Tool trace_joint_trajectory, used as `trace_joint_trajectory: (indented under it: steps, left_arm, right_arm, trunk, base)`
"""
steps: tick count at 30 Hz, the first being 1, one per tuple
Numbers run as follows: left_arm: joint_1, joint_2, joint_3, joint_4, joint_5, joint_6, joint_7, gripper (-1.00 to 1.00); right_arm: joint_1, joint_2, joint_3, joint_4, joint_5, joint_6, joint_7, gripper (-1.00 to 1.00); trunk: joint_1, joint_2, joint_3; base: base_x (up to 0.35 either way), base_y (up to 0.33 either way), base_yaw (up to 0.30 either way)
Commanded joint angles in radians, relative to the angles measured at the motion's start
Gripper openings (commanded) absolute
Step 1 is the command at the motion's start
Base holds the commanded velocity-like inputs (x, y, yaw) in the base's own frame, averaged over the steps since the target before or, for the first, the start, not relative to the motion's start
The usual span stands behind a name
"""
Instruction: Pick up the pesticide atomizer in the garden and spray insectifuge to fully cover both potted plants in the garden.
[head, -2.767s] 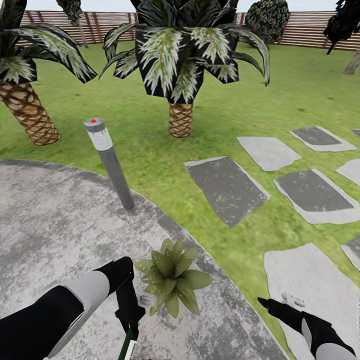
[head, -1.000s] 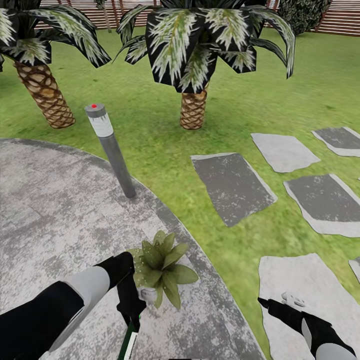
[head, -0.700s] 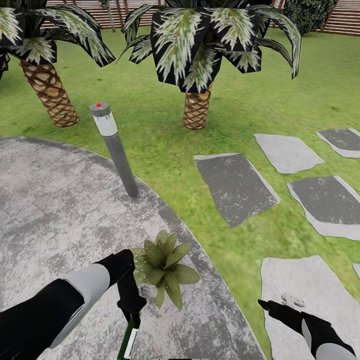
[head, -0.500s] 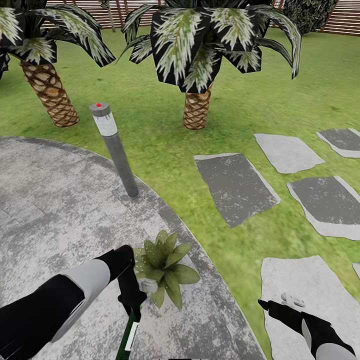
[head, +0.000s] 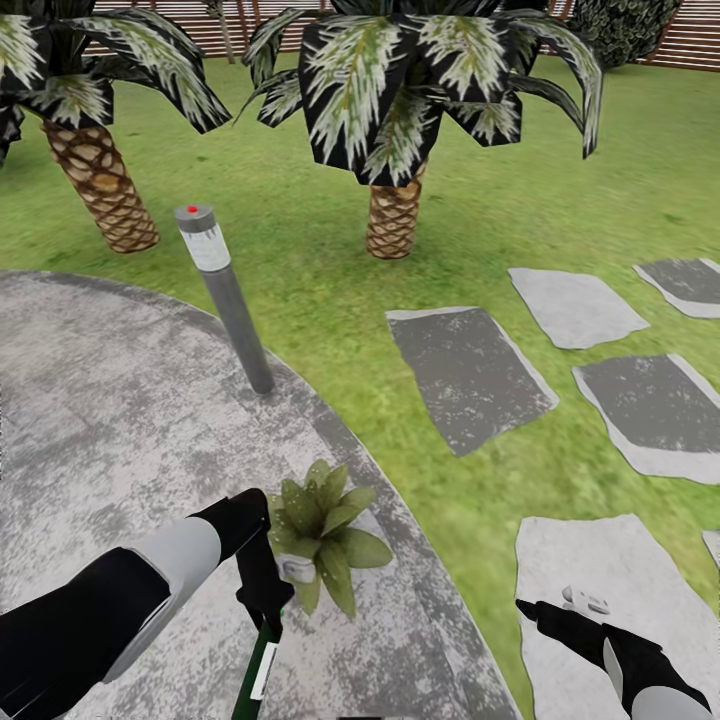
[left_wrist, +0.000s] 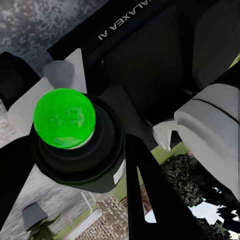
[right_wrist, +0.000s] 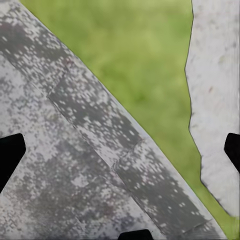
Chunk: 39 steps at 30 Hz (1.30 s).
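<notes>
Barely anything's shifted since a moment ago, left gripper still clenched on the dark green pesticide atomizer, held near the leafy green potted plant for spraying, right gripper spread wide, idle.

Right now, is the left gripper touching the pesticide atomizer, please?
Touching: in the head view the left gripper is closed around the pesticide atomizer, which hangs below it.

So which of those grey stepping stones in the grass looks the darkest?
The big slanted stepping stone nearest the paved patio, in front of the middle palm. Its face is almost all dark grey, while the stone by the right pincer is pale.
</notes>
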Motion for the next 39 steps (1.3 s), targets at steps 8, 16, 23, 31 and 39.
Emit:
trace_joint_trajectory:
  steps: [8,16,23,31,39]
  left_arm:
    - [-0.001,0.001,0.003,0.000,-0.011,0.009,-0.008,-1.00]
    - [-0.003,0.002,0.004,-0.003,-0.010,0.009,-0.008,-1.00]
    - [-0.080,0.003,0.004,-0.003,-0.010,0.008,-0.008,-1.00]
    - [-0.170,0.002,0.003,-0.002,-0.010,0.009,-0.008,-1.00]
    - [-0.171,0.003,0.002,0.002,-0.010,0.009,-0.008,-1.00]
  right_arm:
    - [-0.001,0.001,-0.007,-0.001,0.007,0.004,0.009,1.00]
    - [-0.001,0.001,-0.008,-0.001,0.007,0.004,0.009,1.00]
    - [-0.001,0.001,-0.007,-0.001,0.007,0.005,0.010,1.00]
    - [-0.001,0.002,-0.006,-0.001,0.007,0.006,0.013,1.00]
    - [-0.001,0.005,-0.005,-0.003,0.007,0.006,0.013,1.00]
  trunk:
    - [0.000,0.000,-0.004]
    - [0.000,0.000,-0.007]
    - [0.000,0.000,-0.013]
    - [0.000,0.000,-0.013]
    - [0.000,0.000,-0.016]
  base:
    - [-0.139,-0.255,0.211]
    - [-0.250,-0.082,0.075]
    - [-0.048,-0.007,0.158]
    - [-0.001,0.000,0.009]
    - [0.000,0.000,0.114]
